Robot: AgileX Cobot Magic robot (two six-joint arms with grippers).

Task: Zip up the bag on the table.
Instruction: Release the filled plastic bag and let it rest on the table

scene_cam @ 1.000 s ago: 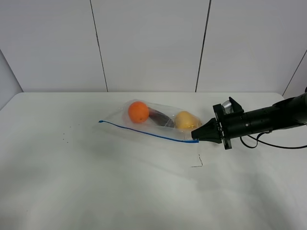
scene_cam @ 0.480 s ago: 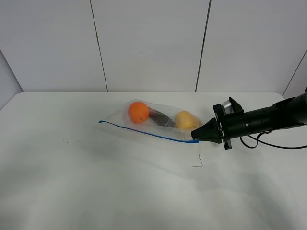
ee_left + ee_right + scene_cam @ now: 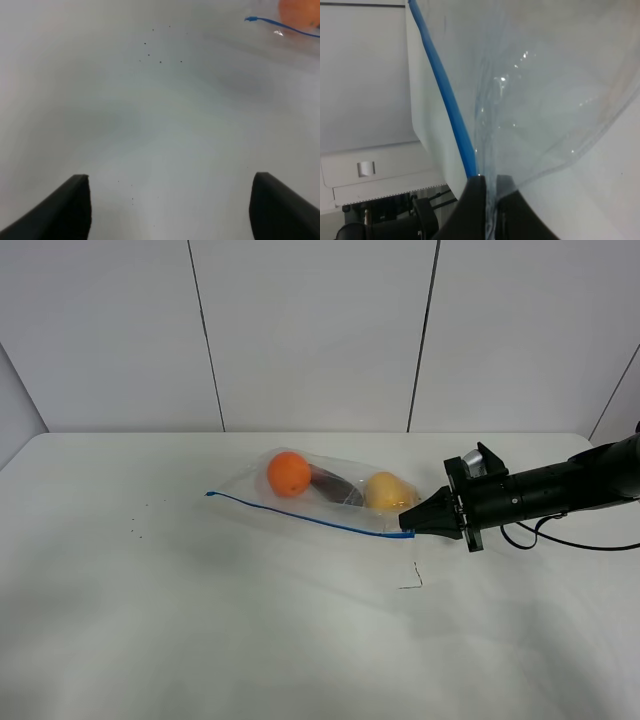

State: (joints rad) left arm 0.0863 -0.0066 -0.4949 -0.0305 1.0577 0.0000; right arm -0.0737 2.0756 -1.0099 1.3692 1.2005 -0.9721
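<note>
The clear bag (image 3: 330, 502) lies on the white table (image 3: 200, 640), holding an orange (image 3: 289, 473), a dark eggplant (image 3: 333, 483) and a yellow pear (image 3: 386, 490). Its blue zip strip (image 3: 300, 515) runs along the near edge. My right gripper (image 3: 407, 523) is shut on the right end of the bag by the strip; the right wrist view shows the fingers (image 3: 477, 205) pinching the plastic (image 3: 530, 100) beside the blue strip (image 3: 445, 95). My left gripper (image 3: 170, 210) is open over bare table, with the strip's left end (image 3: 250, 19) far off.
A small dark bent mark (image 3: 414, 578) lies on the table in front of the right gripper. Tiny dark specks (image 3: 135, 530) dot the table's left part. A black cable (image 3: 580, 543) trails behind the right arm.
</note>
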